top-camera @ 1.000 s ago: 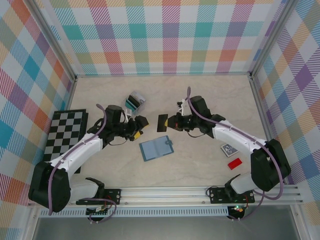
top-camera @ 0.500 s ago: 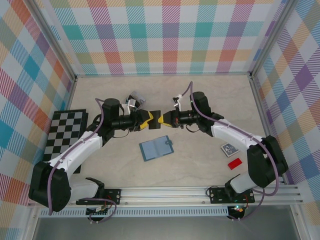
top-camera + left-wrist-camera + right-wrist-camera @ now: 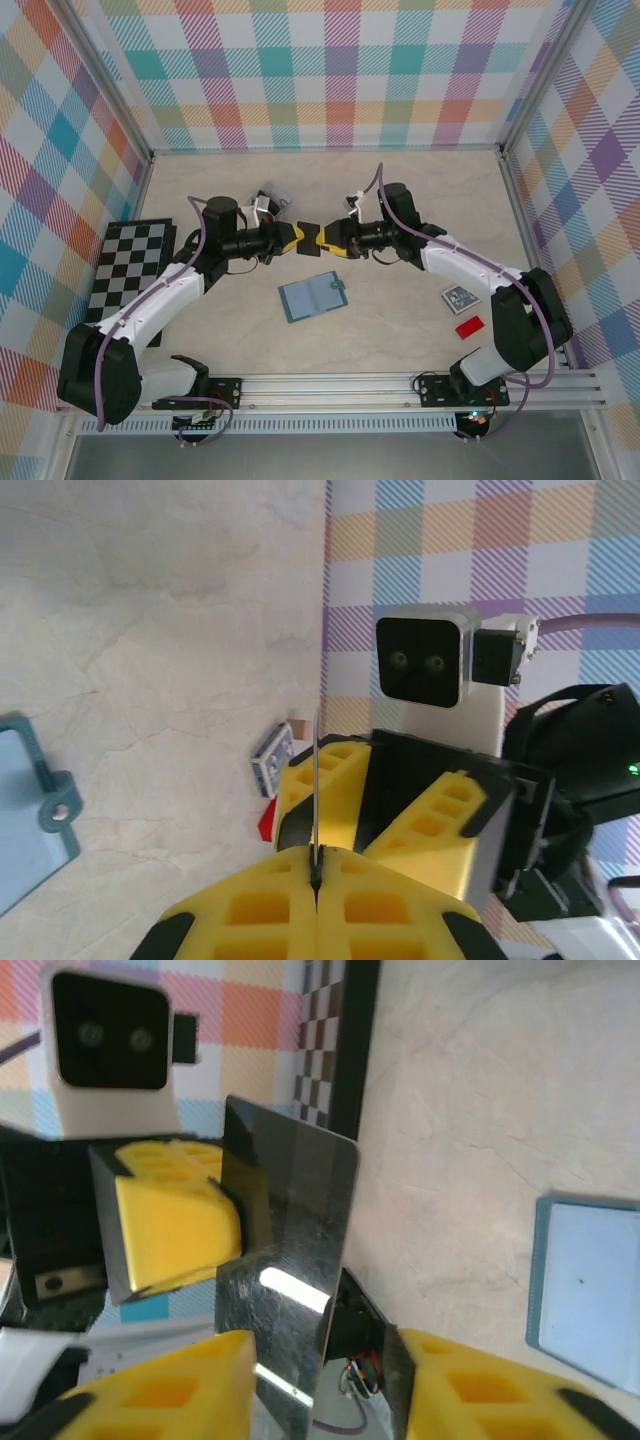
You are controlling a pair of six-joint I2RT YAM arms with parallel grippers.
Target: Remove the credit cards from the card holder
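Fingers of L gripper point(image 3: 303, 238) pinch black card point(image 3: 290, 1210) mid-air at frame centre, R gripper point(image 3: 324, 240) fingers spread — handoff step; card holder point(image 3: 312, 297) flat on table point(image 3: 400, 180) just below — next, R must back off w/o snagging card.

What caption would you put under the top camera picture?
Left gripper pinches a black card in front of the open right gripper, with the card holder lying flat nearby.

Card holder point(image 3: 312, 297): slate-teal wallet, flat on the surface, closing tab at right. Black glossy card point(image 3: 290, 1220): roughly level, aloft, pinched in the left claw point(image 3: 316, 865). Blue-patterned card point(image 3: 459, 298) and red card point(image 3: 468, 326): flat, far right, just apart.
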